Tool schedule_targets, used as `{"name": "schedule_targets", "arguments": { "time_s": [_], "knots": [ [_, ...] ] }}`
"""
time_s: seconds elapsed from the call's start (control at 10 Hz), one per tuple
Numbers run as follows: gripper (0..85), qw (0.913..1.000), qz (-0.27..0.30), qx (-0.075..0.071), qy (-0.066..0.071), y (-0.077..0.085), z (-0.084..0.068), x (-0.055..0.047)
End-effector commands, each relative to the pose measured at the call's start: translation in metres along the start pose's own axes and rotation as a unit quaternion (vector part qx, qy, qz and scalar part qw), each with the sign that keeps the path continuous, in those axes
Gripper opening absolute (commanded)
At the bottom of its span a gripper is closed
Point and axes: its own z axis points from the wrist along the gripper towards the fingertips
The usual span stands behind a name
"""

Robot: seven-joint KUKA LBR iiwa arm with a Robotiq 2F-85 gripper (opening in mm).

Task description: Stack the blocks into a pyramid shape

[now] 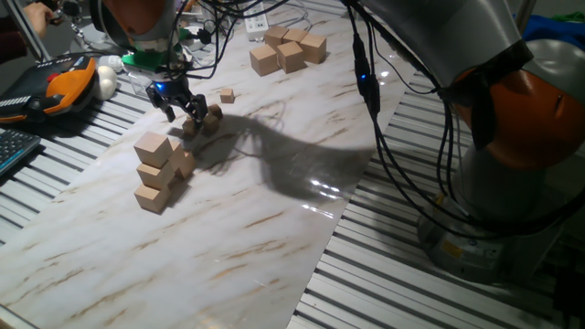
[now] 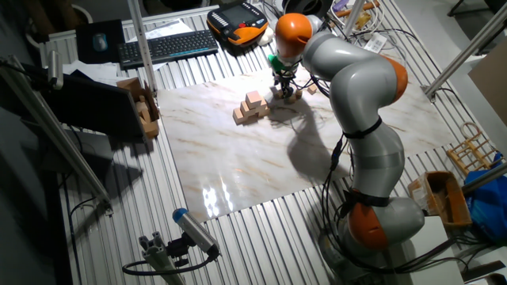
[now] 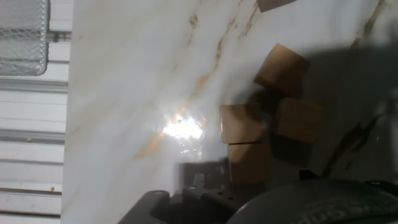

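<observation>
Several tiny tan blocks lie in a cluster (image 3: 258, 124) on the marble board; in the hand view they sit close together right of centre. In one fixed view two of them (image 1: 212, 116) (image 1: 189, 128) show just right of and below my gripper (image 1: 183, 113), and one more block (image 1: 227, 95) lies apart, farther back. The gripper hovers low over the cluster's left side with its fingers spread and nothing between them. In the other fixed view the gripper (image 2: 283, 89) stands beside the blocks (image 2: 295, 95). I cannot tell whether any block rests on another.
A pile of medium tan cubes (image 1: 157, 169) stands front left of the gripper, close to it. Large tan cubes (image 1: 288, 47) sit at the board's far end. An orange pendant (image 1: 64, 82) and a keyboard (image 1: 14, 146) lie left of the board.
</observation>
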Motion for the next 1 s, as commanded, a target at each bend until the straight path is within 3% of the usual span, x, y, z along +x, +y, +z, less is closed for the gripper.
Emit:
{"name": "schedule_targets", "arguments": {
  "time_s": [0.0, 0.3, 0.9],
  "knots": [
    [68.0, 1.0000, 0.001, 0.001, 0.000, -0.0001, 0.0003, -0.0002],
    [68.0, 1.0000, 0.003, 0.008, 0.005, -0.0019, 0.0027, -0.0017],
    [68.0, 1.0000, -0.004, 0.005, 0.007, -0.0021, 0.0030, -0.0013]
  ]
}}
